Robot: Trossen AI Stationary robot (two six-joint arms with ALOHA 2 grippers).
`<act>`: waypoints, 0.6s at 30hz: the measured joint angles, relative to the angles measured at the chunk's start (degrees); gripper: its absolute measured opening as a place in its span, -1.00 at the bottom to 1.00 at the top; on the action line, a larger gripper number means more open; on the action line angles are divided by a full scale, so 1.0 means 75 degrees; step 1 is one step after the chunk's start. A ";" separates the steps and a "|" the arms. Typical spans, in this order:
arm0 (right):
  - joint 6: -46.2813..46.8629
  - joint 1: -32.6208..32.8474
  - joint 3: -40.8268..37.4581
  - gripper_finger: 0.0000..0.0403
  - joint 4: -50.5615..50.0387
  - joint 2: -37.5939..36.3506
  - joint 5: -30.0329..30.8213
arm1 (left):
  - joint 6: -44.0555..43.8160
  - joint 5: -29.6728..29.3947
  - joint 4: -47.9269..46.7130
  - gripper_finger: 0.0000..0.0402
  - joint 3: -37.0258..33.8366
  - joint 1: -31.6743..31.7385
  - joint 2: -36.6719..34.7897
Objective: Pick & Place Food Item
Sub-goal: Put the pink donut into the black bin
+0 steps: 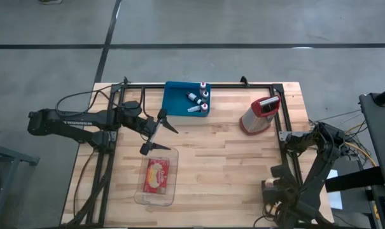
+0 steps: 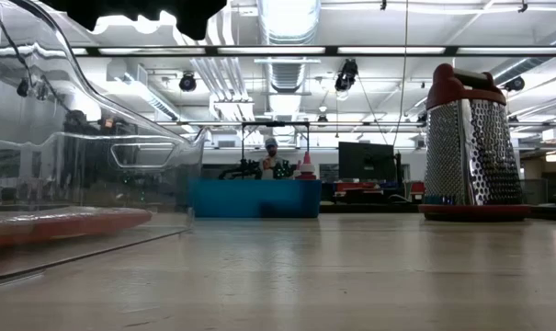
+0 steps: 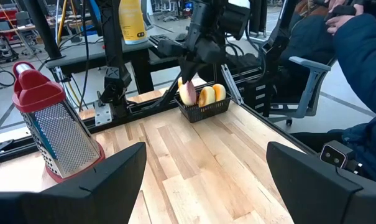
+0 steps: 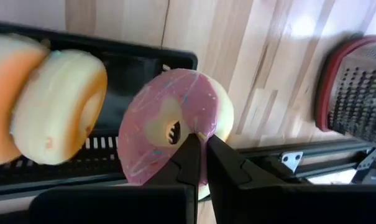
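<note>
Right gripper (image 4: 200,155) is pinching the pink-iced doughnut (image 4: 175,134) — its two dark fingers are pressed together on the ring's edge, so the ring stands on edge with its hole facing sideways from the claw. Right beside and beneath the claw lies the black basket (image 4: 132,59), with two pale-glazed doughnuts (image 4: 69,106) leaning together in it; the pink one sits at the basket's rim, and I cannot tell whether it has cleared the basket. Just past the claw on the other side stands the red-topped grater (image 4: 355,87).

From the left wrist view the same claw (image 3: 191,81) hangs over that basket (image 3: 203,109) at the table's far corner.

The clear container (image 1: 157,178), already holding a red packet, lies well apart from the right claw, across the table. Left gripper (image 1: 155,132) hovers just beside that container's rim with its fingers (image 3: 107,180) spread wide and nothing between them.

So the left arm is nearer the clear container, yet the right arm carries the food — my judgement is that the coming move is the right claw opening close by the basket.
</note>
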 joint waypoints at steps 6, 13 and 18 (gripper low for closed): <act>0.0031 -0.0001 0.0023 -0.94 0.0024 -0.0110 0.0124 | 0.0000 0.0000 0.0000 0.69 0.0000 0.0000 0.0001; -0.0011 0.0000 -0.0264 -0.94 0.0018 0.0081 -0.0141 | 0.0000 -0.0001 0.0000 0.69 0.0000 0.0001 0.0001; -0.0192 -0.0002 -0.0270 -0.94 0.0045 0.0216 -0.0142 | 0.0000 0.0001 0.0002 0.69 0.0000 0.0001 0.0001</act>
